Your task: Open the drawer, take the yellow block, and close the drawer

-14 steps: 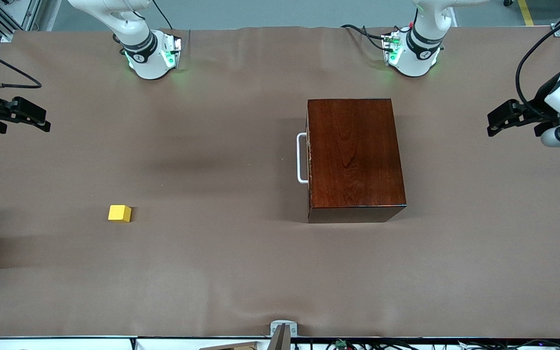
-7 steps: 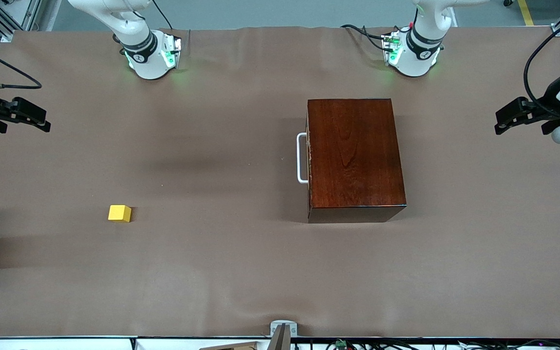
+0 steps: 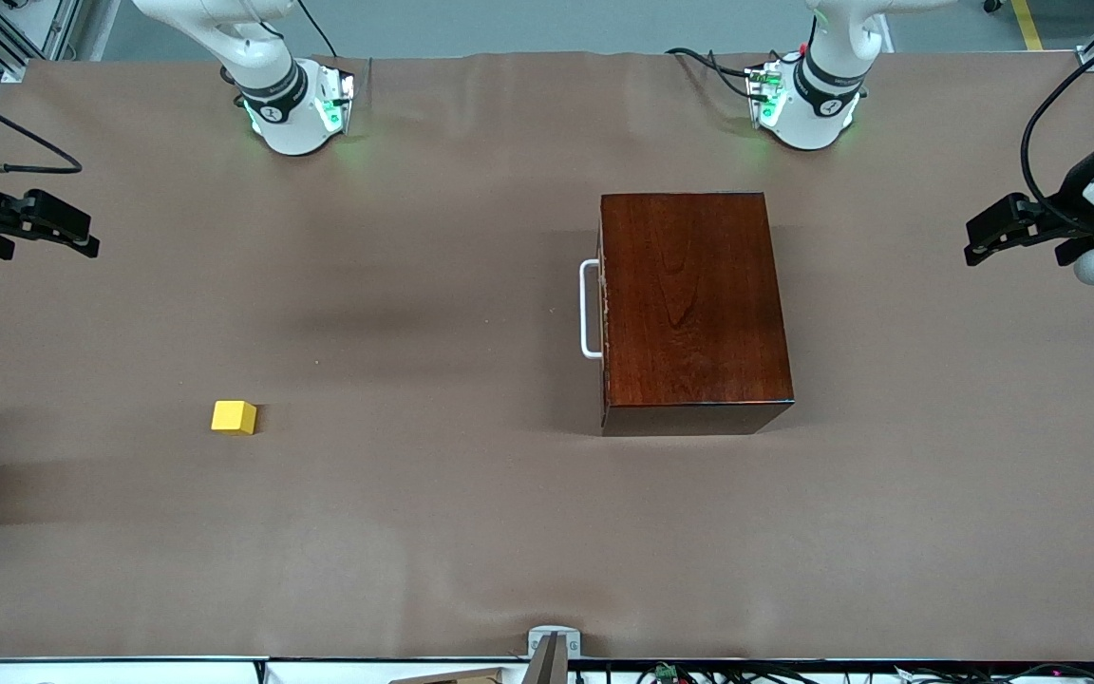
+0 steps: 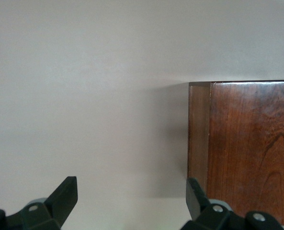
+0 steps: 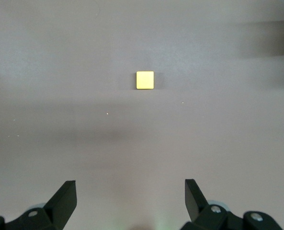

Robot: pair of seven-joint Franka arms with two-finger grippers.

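Note:
The dark reddish-brown wooden box (image 3: pixel 692 309) stands on the table toward the left arm's end. The drawer is shut in it; only its white loop handle (image 3: pixel 588 310) shows. The box also shows in the left wrist view (image 4: pixel 249 153). The yellow block (image 3: pixel 234 416) lies on the table toward the right arm's end, nearer the front camera; it also shows in the right wrist view (image 5: pixel 145 79). My left gripper (image 3: pixel 995 231) is open and empty above the table at the left arm's end. My right gripper (image 3: pixel 72 235) is open and empty above the table at the right arm's end.
The brown cloth-covered table (image 3: pixel 414 522) carries only the box and the block. A small grey bracket (image 3: pixel 552 646) sits at the table edge nearest the front camera.
My left gripper has drawn back slightly toward the left arm's end of the table. The right gripper, the box and the block have not moved.

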